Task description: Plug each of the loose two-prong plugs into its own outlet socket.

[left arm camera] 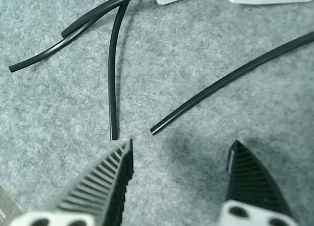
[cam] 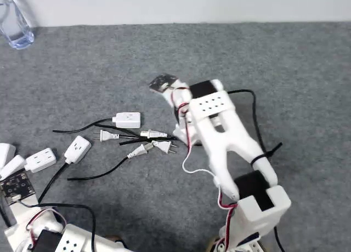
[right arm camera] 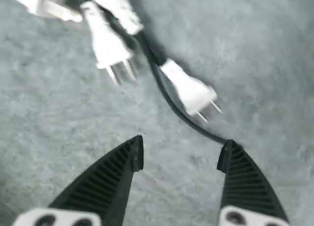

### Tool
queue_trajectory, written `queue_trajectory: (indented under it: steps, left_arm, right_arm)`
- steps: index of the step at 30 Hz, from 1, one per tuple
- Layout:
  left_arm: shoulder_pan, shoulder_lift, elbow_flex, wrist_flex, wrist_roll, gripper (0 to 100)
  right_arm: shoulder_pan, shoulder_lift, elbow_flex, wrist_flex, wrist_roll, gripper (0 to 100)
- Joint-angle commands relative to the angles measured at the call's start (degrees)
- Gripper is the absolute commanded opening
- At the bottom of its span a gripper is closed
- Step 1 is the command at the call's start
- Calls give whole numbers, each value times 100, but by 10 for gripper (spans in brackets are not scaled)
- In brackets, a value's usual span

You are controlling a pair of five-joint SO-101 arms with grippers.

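The grey carpet (cam: 285,66) runs wide to the far and right edges, and the right arm (cam: 219,137) lies across its middle. The right claw (right arm camera: 184,147) is partly open low over the carpet, with two white two-prong plugs (right arm camera: 194,93) just ahead of its tips. White outlet sockets (cam: 126,119) sit unplugged, left of the plugs, and the left claw (left arm camera: 182,150), wide open, hangs near loose black cable ends (left arm camera: 114,132)

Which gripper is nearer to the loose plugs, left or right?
Right. The right gripper hovers open just short of the loose plugs; the left gripper sits over black cable ends, farther away.
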State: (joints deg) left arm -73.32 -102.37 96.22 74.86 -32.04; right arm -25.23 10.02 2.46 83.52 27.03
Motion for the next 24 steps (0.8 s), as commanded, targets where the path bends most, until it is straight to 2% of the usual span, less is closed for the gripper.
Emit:
queue_trajectory:
  steps: [1,9,17,24]
  left_arm:
    - [26,-18,-48,-44,0,295]
    - [26,-18,-48,-44,0,295]
    - [26,-18,-48,-44,0,295]
    - [26,-18,-48,-44,0,295]
  right_arm:
    - [-338,13,-369,-110,677,245]
    - [-813,400,-396,-787,2163,245]
    - [-971,945,-404,-1578,2822,245]
    - [-927,1455,-404,-1991,2989,245]
